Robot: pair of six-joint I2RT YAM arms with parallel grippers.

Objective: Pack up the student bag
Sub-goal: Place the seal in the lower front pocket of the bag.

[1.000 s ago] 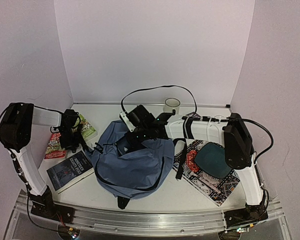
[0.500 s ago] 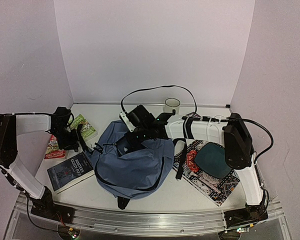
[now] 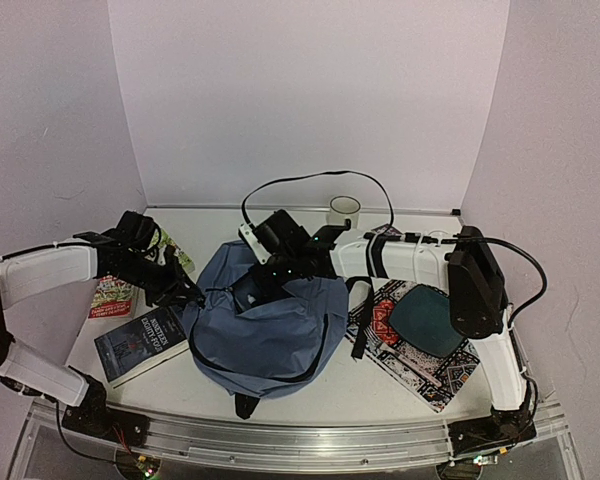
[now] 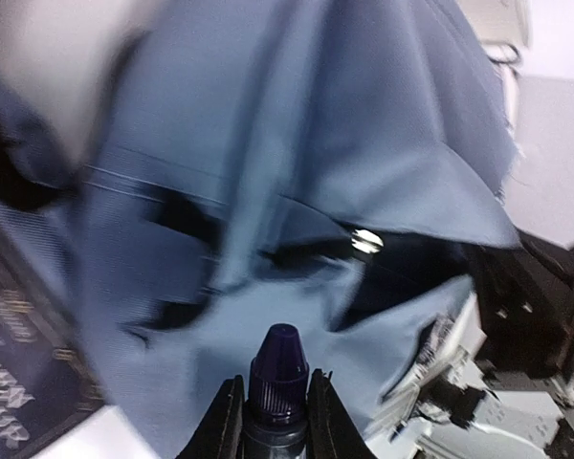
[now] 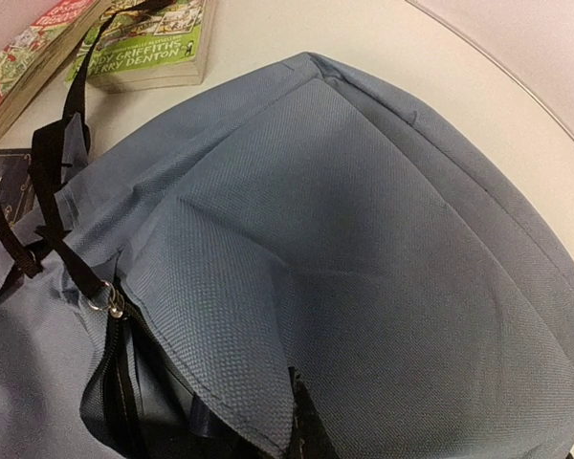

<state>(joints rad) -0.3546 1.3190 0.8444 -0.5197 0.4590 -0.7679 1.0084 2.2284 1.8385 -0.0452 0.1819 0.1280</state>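
Observation:
The slate-blue student bag [image 3: 270, 330] lies slumped in the middle of the table, its dark zipped opening [image 4: 402, 258] gaping at the top. My left gripper [image 3: 183, 290] hovers at the bag's left edge, shut on a small bottle with a dark purple ribbed cap [image 4: 279, 368] that points at the fabric just below the opening. My right gripper [image 3: 272, 268] is at the bag's far top and pinches the upper flap [image 5: 268, 287] of the opening, holding it raised. Its fingers are almost fully hidden under the cloth.
A green book [image 5: 148, 48] and a red book [image 3: 110, 297] lie at the far left, with a dark book [image 3: 140, 340] in front of them. A patterned mat [image 3: 410, 350] carrying a dark teal pad [image 3: 425, 318] sits right of the bag. A cup [image 3: 344, 210] stands at the back wall.
The left arm has swung right from over the books to the bag's left edge, carrying the bottle. The right arm and the raised flap have stayed put.

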